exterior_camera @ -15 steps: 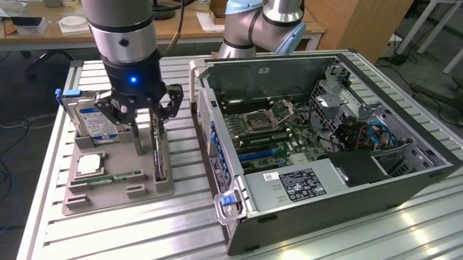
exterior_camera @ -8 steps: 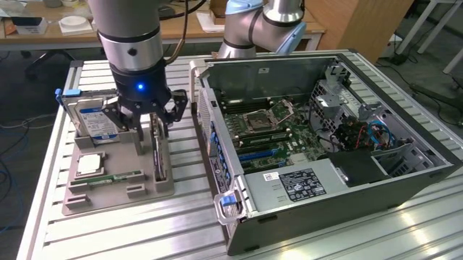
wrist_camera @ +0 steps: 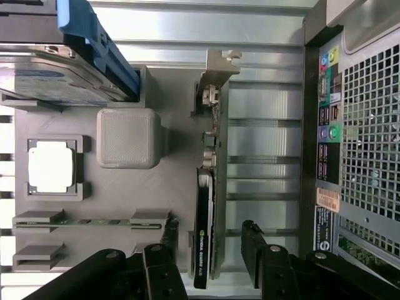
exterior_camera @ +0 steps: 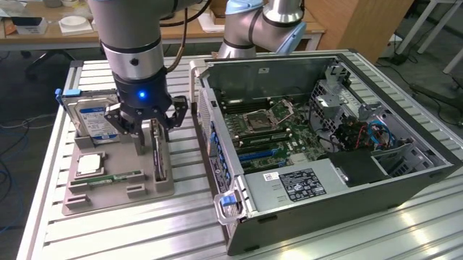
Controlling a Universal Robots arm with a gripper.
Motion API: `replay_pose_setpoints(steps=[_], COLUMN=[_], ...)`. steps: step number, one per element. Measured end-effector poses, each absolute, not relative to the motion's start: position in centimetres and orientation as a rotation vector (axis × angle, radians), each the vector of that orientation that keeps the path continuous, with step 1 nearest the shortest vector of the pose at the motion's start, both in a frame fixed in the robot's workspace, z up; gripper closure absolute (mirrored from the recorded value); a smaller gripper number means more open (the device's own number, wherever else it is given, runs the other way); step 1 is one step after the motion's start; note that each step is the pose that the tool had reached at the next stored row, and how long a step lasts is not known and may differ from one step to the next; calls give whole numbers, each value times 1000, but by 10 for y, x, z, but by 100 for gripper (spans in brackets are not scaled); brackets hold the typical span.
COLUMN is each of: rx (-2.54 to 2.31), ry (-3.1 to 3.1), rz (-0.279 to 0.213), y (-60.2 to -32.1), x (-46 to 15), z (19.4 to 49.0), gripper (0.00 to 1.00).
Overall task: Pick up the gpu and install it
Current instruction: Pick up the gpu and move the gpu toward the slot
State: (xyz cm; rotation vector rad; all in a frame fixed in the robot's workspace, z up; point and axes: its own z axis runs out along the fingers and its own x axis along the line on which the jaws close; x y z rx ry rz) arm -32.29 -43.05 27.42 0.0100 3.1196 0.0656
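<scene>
gripper (exterior_camera: 154, 136) (wrist_camera: 209, 240): we see it spread wide, straddling the gpu (exterior_camera: 159, 161) (wrist_camera: 204, 244)
gpu: upright on edge in our grey holder (exterior_camera: 116, 190) (wrist_camera: 178, 181)

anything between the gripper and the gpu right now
Nothing visible is in the way. The gripper hangs directly over the thin green card with black shroud, which stands on edge in its slot in the grey plastic holder. The open fingers sit either side of it, with gaps.

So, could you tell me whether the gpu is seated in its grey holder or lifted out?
Seated: the gpu stands on edge in a slot of the grey holder, with the open pincer straddling it.
</scene>
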Motion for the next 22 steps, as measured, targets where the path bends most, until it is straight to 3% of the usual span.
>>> replay_pose_setpoints(steps=[22], rx=[10], ry=[3119], rz=[66], y=[-427], x=[-323], z=[244], gripper=[47])
